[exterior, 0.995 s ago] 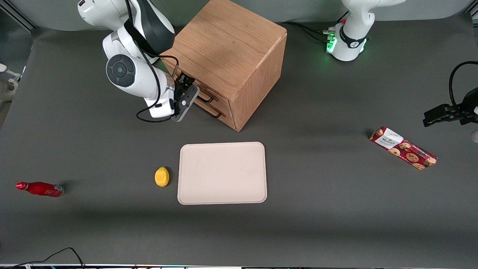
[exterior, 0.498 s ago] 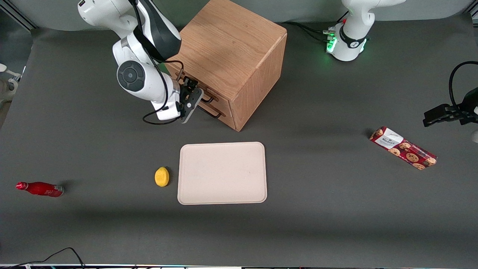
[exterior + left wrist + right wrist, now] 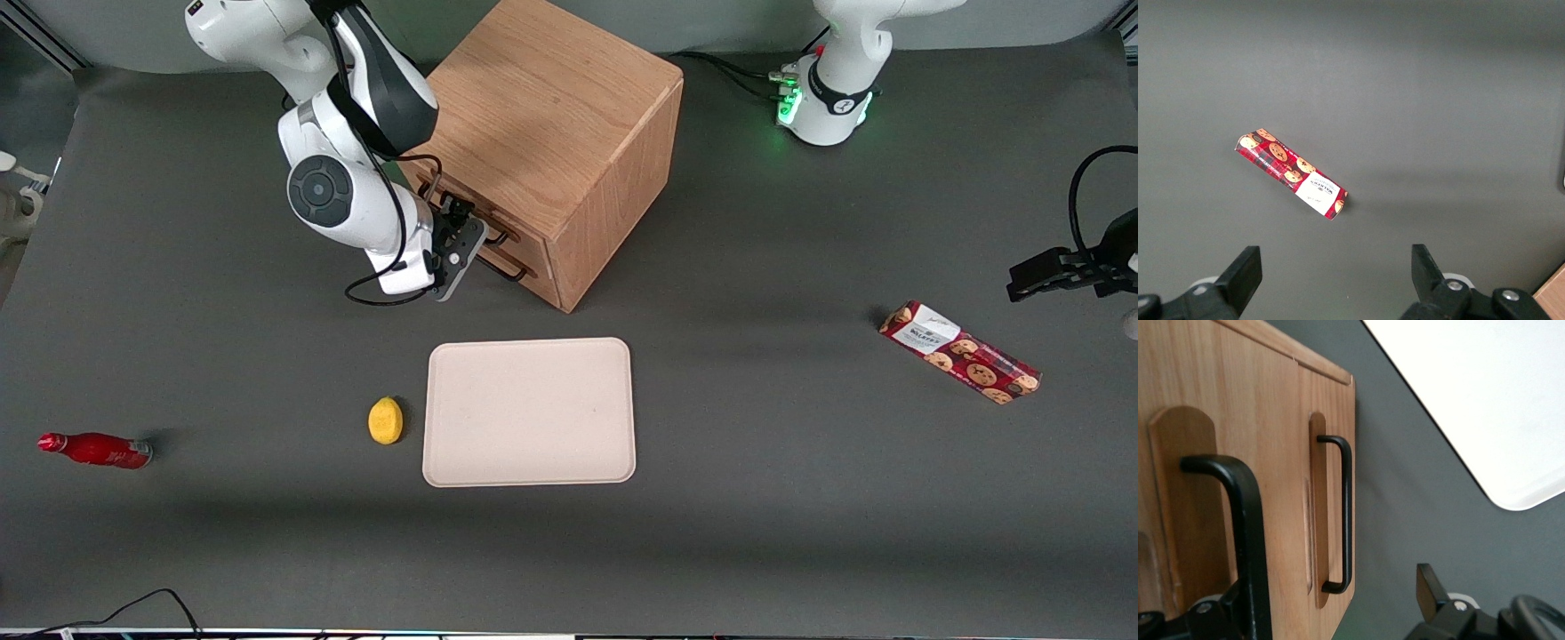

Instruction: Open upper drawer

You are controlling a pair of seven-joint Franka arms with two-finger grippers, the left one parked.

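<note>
- The front view looks steeply down from high over the near edge of the table (image 3: 800, 533) and faces the arm bases. It takes in the whole top, from the red bottle (image 3: 93, 450) to the cookie pack (image 3: 960, 351).
- The right wrist view sits very close in front of the cabinet (image 3: 1271, 380). It looks along the gripper (image 3: 1331, 593), whose fingers stand apart at the upper drawer's handle (image 3: 1238, 513). With the front view it shares this handle, the lower handle (image 3: 1345, 513) and a corner of the tray (image 3: 1485, 400).
- The left wrist view looks down from well above the parked arm's end of the table. It shares the cookie pack (image 3: 1291, 172) and a corner of the cabinet with the front view.
</note>
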